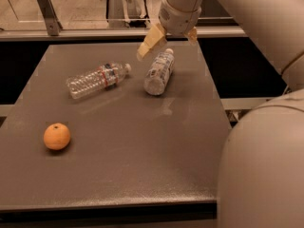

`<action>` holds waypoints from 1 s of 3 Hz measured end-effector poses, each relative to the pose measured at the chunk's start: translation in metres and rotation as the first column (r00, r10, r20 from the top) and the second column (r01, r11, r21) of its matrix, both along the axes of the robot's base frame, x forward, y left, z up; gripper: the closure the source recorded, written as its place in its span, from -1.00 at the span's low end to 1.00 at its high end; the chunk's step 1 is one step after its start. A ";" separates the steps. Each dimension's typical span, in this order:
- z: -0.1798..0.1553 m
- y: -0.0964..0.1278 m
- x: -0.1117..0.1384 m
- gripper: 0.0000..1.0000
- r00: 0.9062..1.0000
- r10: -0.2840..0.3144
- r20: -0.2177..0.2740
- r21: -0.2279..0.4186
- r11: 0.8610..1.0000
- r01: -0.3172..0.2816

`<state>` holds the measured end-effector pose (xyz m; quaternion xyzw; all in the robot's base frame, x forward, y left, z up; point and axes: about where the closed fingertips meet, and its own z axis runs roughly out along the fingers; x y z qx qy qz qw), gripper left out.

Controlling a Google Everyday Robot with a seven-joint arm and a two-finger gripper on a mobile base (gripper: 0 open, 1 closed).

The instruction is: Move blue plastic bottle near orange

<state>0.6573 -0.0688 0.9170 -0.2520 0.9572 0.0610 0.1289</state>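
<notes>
Camera view: gripper (pixel 167 45), spread wide and empty, hangs above the blue plastic bottle (pixel 159 71), seemingly not touching.

Dim, warm light leaves soft shadows on the table (pixel 142 175), with the gripper (pixel 172 38) above its far edge.

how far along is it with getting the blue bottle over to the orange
Nothing looks done: the blue plastic bottle lies on its side far back on the table, well apart from the orange near the front left. In hand: the gripper hovers open above its cap end, not gripping. Left: grasp, carry, set down beside the orange.
</notes>
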 end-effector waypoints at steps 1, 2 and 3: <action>-0.017 0.011 0.016 -1.00 0.993 -0.118 -0.026 0.013 0.993 0.118; -0.034 0.021 0.020 -1.00 0.977 -0.206 -0.059 -0.020 0.979 0.205; -0.056 0.025 0.013 -0.63 0.966 -0.238 -0.103 -0.044 0.971 0.234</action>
